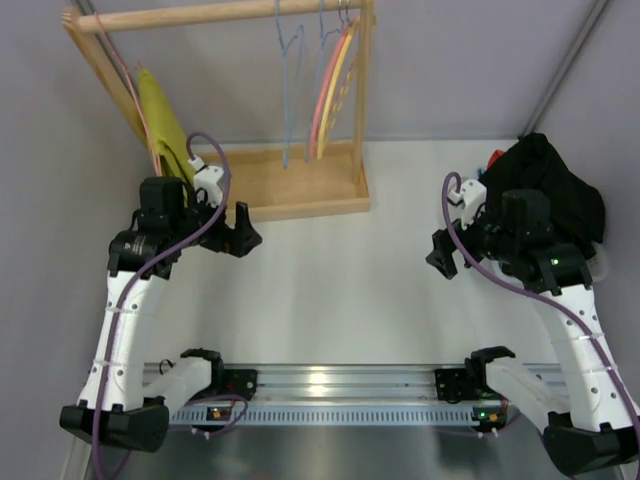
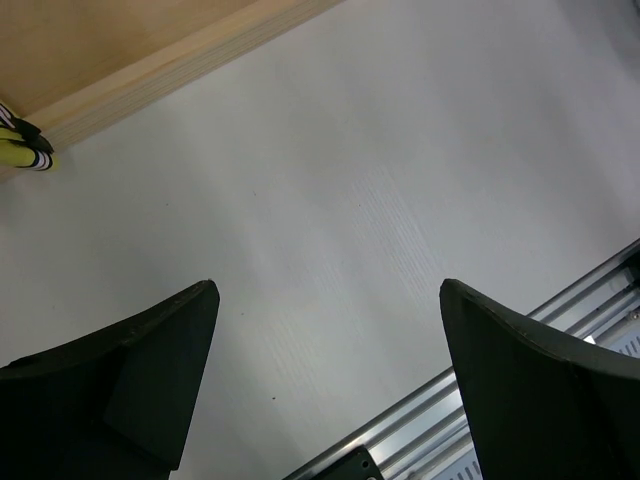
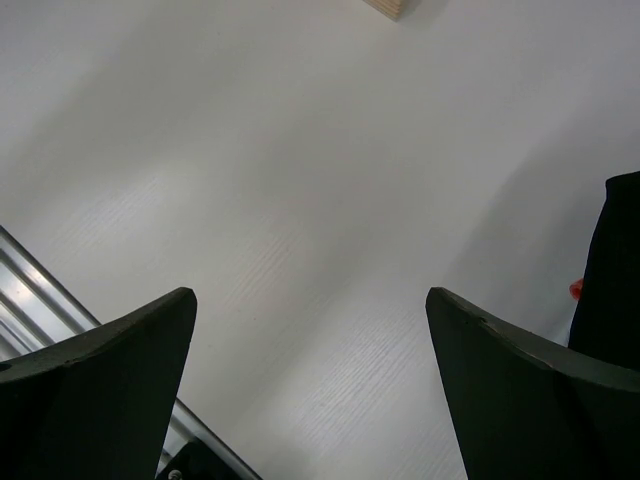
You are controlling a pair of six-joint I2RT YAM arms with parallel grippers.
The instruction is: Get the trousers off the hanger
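**At the rack's left end: trousers on the hanger, both grippers released**

At the far left of the wooden rack (image 1: 300,200), the mustard yellow-green trousers (image 1: 165,125) hang folded over the thin pink wire hanger (image 1: 121,72). The hanger hooks on the rack's top rail near its left post. The fabric drops to the rack's base board, and the upper part of the left arm hides its lower edge in the top view. The left wrist view shows one dark-and-white striped cuff (image 2: 24,150) at the edge of that base board.

The left gripper (image 1: 241,229) hovers above the bare white table (image 1: 340,300), just in front of the rack's base and to the right of the trousers. Its jaws are spread wide with nothing between them. The right gripper (image 1: 441,254) is well apart on the other side of the table, its jaws likewise spread and empty. It sits just beside a black clothing heap (image 1: 565,190).

Farther right on the rail hang two thin blue wire hangers (image 1: 287,90) and thicker pink-and-yellow hangers (image 1: 335,90). An aluminium rail (image 1: 340,385) joins the arm bases at the near edge.
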